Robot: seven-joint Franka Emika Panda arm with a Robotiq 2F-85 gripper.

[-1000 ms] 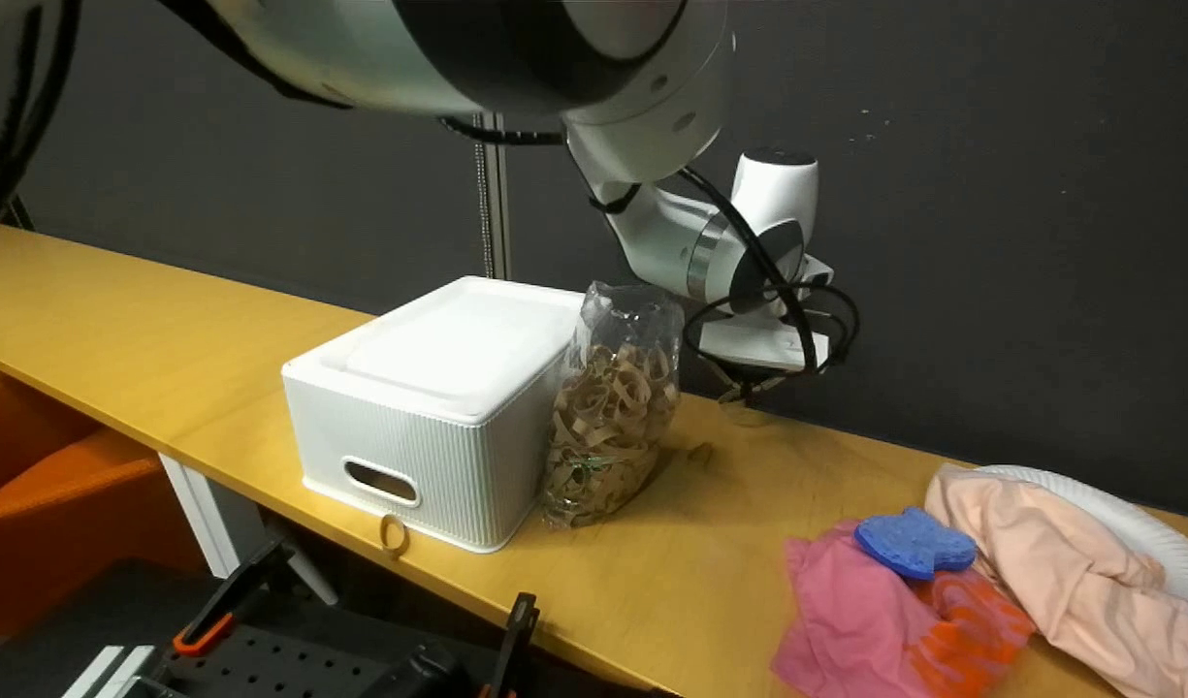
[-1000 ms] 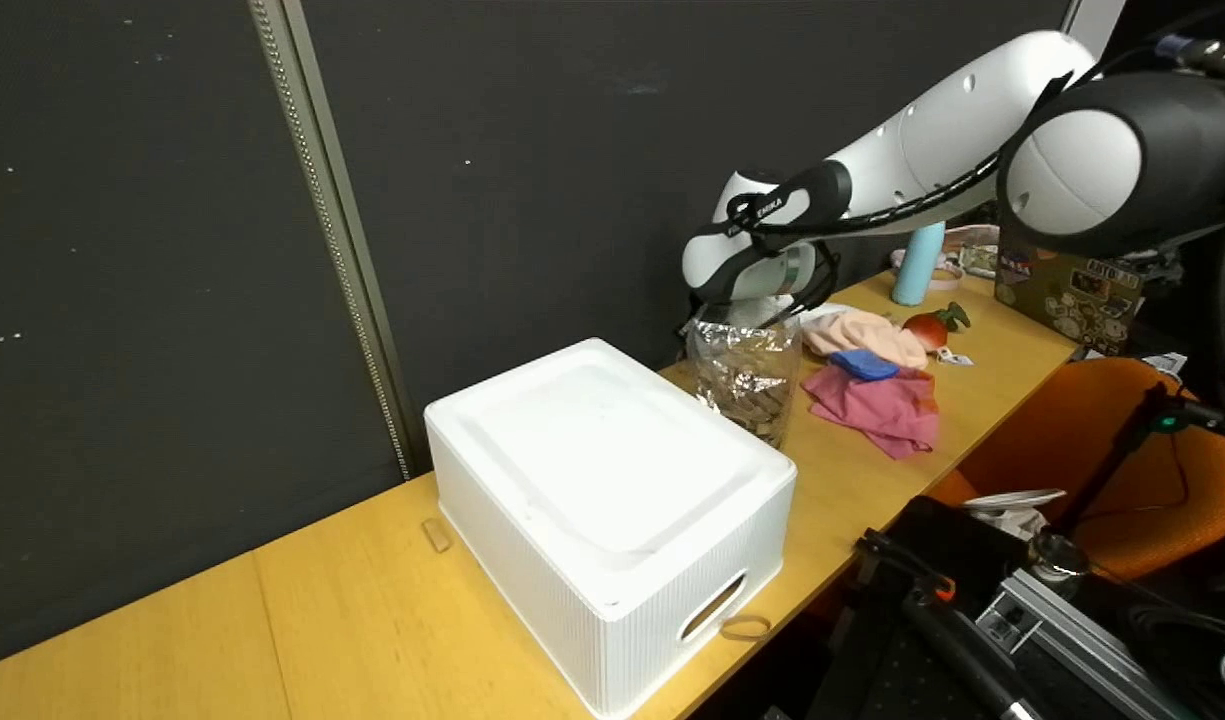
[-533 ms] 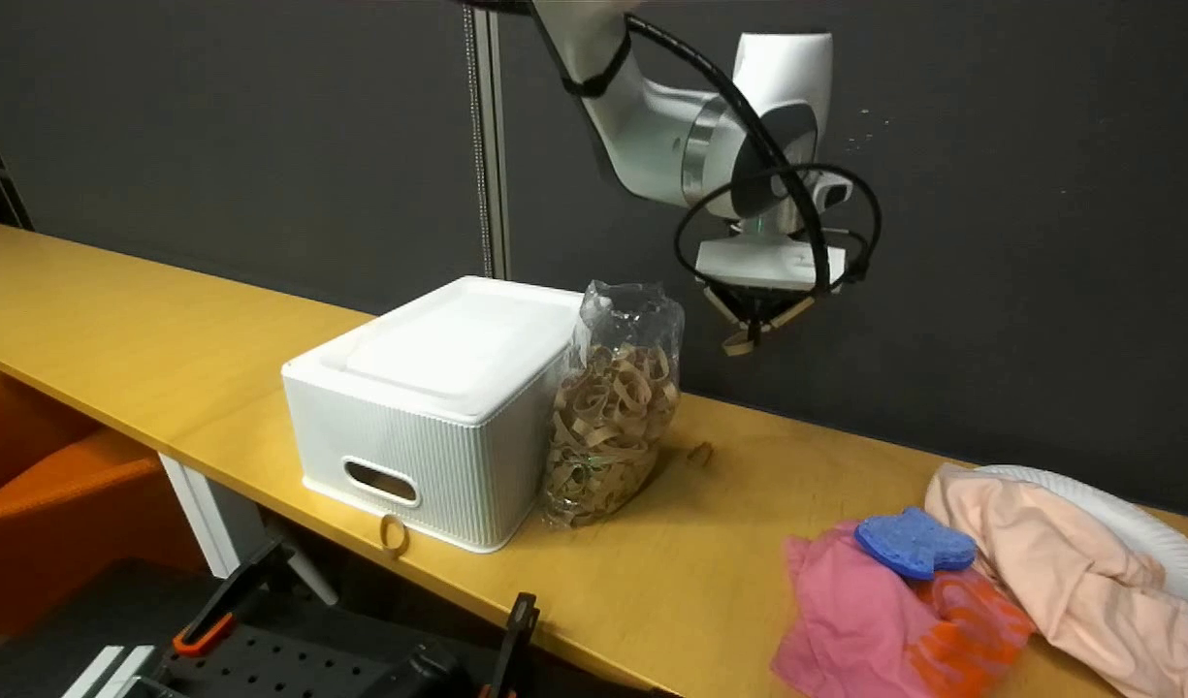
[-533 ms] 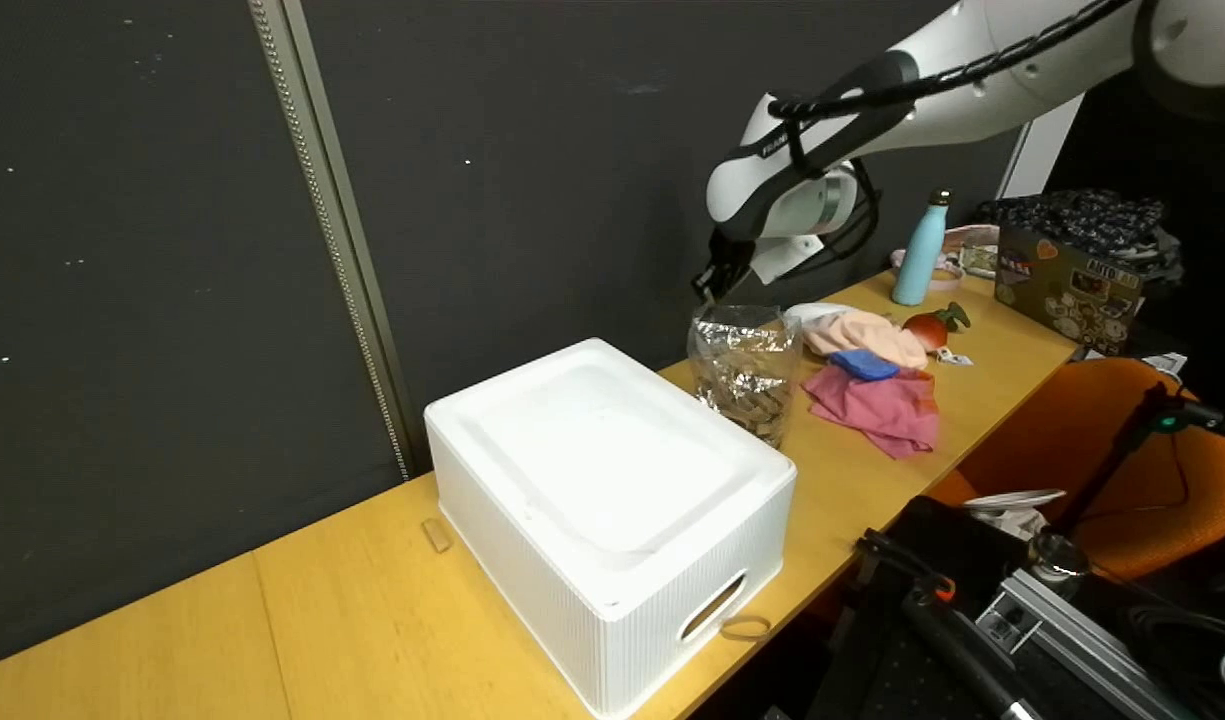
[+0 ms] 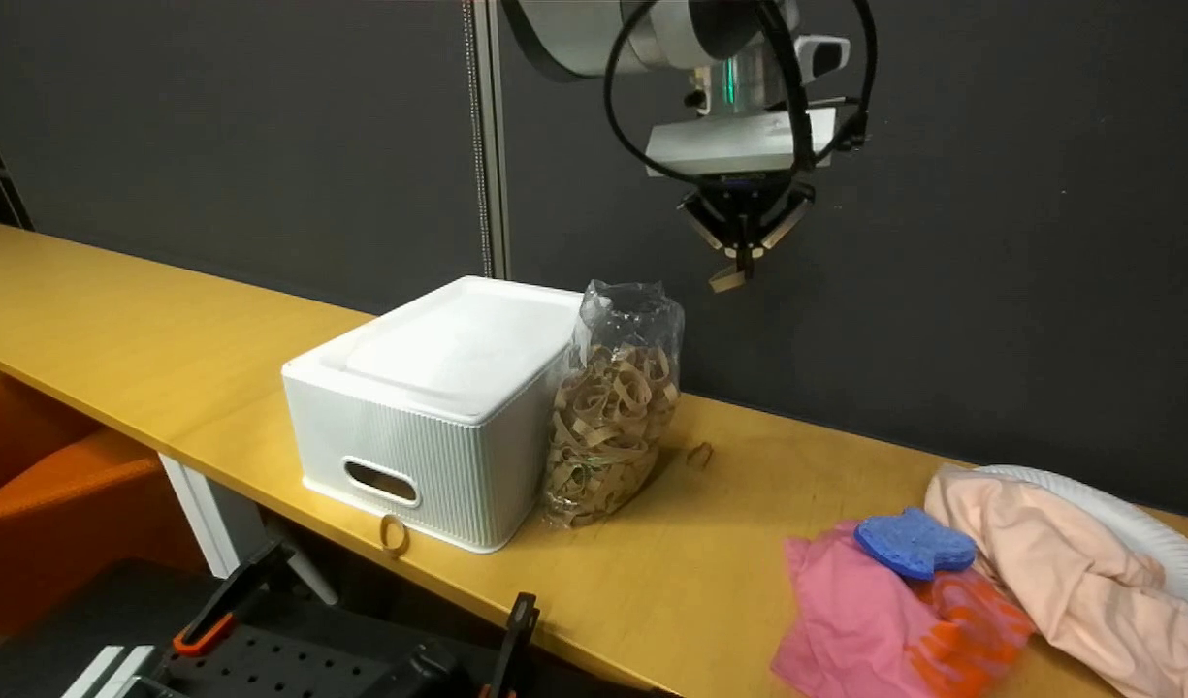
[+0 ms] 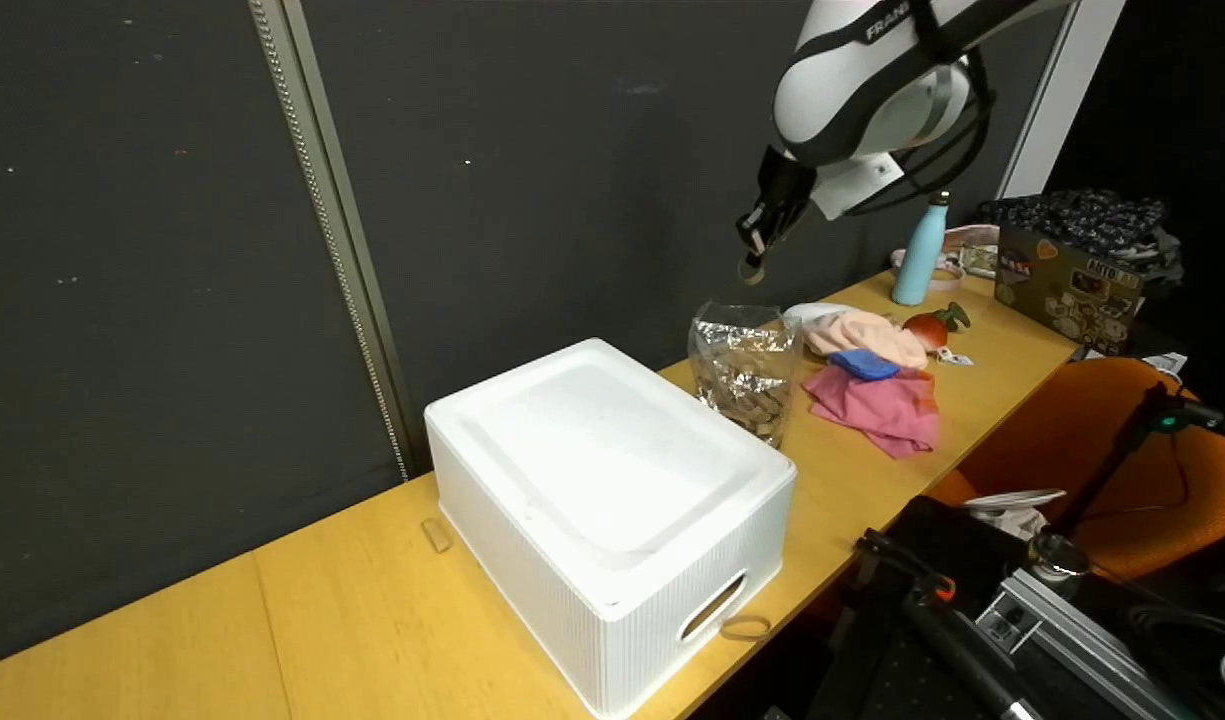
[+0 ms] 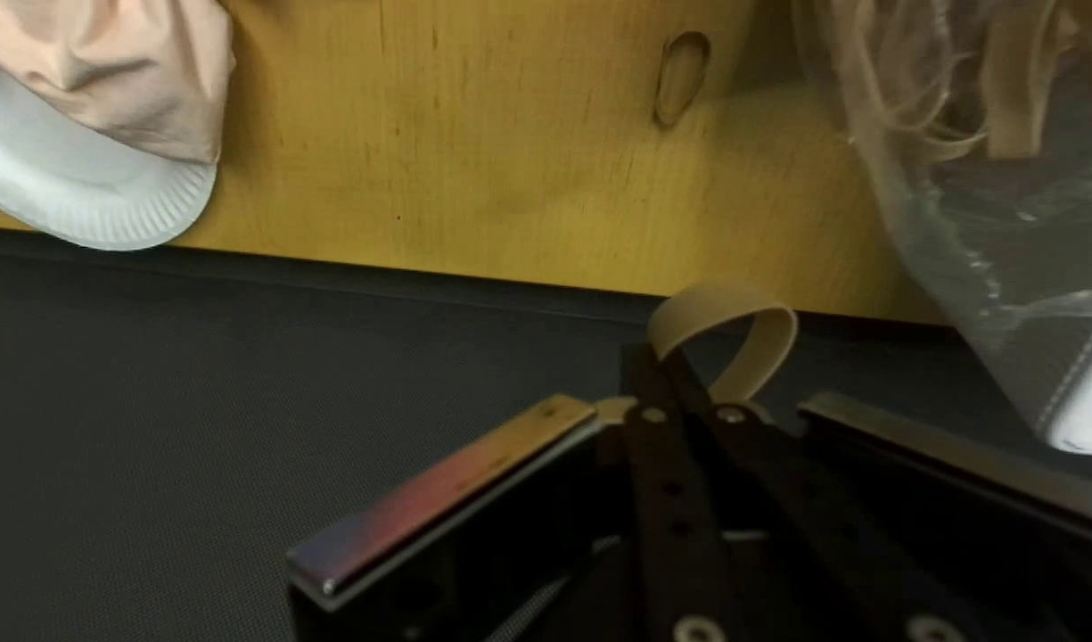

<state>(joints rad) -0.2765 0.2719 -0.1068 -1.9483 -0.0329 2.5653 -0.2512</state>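
fingertips (image 7: pixel 636 370): pressed together with no gap to be seen, pinching a tan band (image 7: pixel 702 312) along one stretch; a strip so thin seems to let them come nearly all the way in.
tan band: a loop curling out past the fingertips, its free part bowed open, likely because it is springy and caught in just one place.
gripper (image 5: pixel 744 264): aimed down, in the air well above the table (image 5: pixel 768 582) and before a dark panel (image 5: pixel 991 291); the pinch alone carries the tan band.
loose loop (image 5: pixel 699 454): on the table beside a clear bag (image 5: pixel 637 320), apparently standing on edge.
clear bag: similar bands (image 5: pixel 608 417) fill its lower part; upright and close against a white box (image 5: pixel 463 349), whose wall probably props it.
white box: ribbed sides, handle slot (image 5: pixel 381 482) low on one face, recessed top; perhaps a bin set upside down.
stray bands (image 6: pixel 746 634): one by the table's edge near that slot, another band (image 6: pixel 436 535) on the side away from the bag.
pink cloth (image 5: pixel 836 611): under a blue sponge (image 5: pixel 915 543); next to it a peach cloth (image 5: pixel 1059 553) covers part of a white plate (image 7: pixel 100 209), perhaps to save room.
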